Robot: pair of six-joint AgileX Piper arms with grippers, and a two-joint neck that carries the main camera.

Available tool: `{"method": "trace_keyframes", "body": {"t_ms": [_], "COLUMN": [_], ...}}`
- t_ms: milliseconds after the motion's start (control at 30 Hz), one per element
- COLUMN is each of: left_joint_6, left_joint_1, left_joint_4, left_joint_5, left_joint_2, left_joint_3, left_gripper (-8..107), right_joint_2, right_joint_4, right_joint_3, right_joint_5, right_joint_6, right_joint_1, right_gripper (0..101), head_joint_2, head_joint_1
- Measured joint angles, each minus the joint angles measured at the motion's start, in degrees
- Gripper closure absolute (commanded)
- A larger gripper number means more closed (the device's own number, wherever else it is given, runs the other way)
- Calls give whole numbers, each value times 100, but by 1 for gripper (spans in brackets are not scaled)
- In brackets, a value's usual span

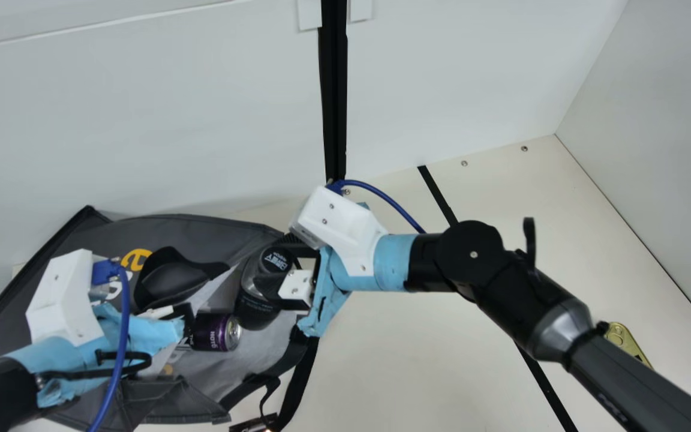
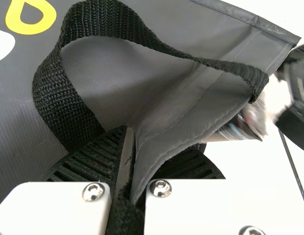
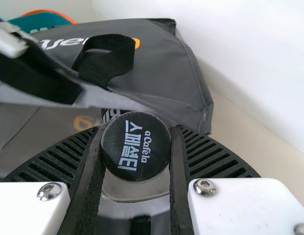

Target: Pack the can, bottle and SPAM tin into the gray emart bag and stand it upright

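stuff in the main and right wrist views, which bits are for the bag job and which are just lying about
For the job:
- gray bag
- bottle
- purple can
- gold-topped tin, partly behind the right arm, probably the SPAM

Just lying about:
- teal thing with an orange rim, behind the bag
- black strip on the table

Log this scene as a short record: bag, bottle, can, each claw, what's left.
Bag: gray, lying over, not upright
Bottle: dark, black cap, at the bag's mouth
Can: purple, on its side, beside the bottle
Left claw: pinching the bag's fabric
Right claw: closed around the bottle at its cap
Left to do: finish packing, then stand the bag upright
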Motion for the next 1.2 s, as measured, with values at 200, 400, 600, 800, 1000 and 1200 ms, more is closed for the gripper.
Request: {"method": "trace_keyframes", "body": {"t_ms": [200, 400, 600, 800, 1000, 1200], "left_joint_6": [0, 0, 0, 0, 0, 0], "left_joint_1": [0, 0, 0, 0, 0, 0], "left_joint_4": [0, 0, 0, 0, 0, 0], "left_joint_5": [0, 0, 0, 0, 0, 0], "left_joint_2": [0, 0, 0, 0, 0, 0], "left_joint_3": [0, 0, 0, 0, 0, 0], "left_gripper": [107, 107, 107, 107, 107, 107], "right_joint_2": [427, 792, 1095, 1316, 1515, 1597], "right_joint_4": [387, 715, 919, 1083, 1032, 984], "right_joint_3": [-159, -293, -424, -537, -640, -687], "right_joint_5": [-80, -167, -179, -103, 40, 130], "right_joint_6": [-321, -517, -642, -742, -808, -822], "right_joint_1": [134, 290, 408, 501, 584, 626], "right_gripper": [101, 101, 101, 101, 101, 95], "head_joint_2": [0, 0, 0, -9, -9, -9], "head_joint_1": [0, 0, 0, 0, 0, 0]}}
